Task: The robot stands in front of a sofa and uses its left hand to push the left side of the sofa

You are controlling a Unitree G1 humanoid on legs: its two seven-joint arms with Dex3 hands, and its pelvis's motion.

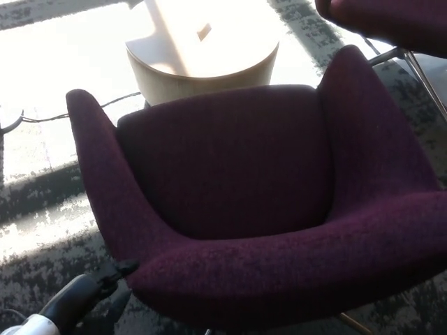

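Left hand (105,286) at 7 o'clock, fingertips against sofa (230,188) corner for pushing (open or closed: cannot tell).

You're looking down on a dark purple sofa (237,188), more of a tub chair really, with its curved back rim nearest you and the seat opening away toward a round pale wood table (202,59) sitting in bright sunlight. Your left hand (105,283) comes in at the bottom left, one black fingertip right at the sofa's lower left outer side, though you can't really tell how the fingers are set. Another purple seat (391,21) pokes in top right, and a thin cable (77,112) runs across the patterned grey carpet (42,237).
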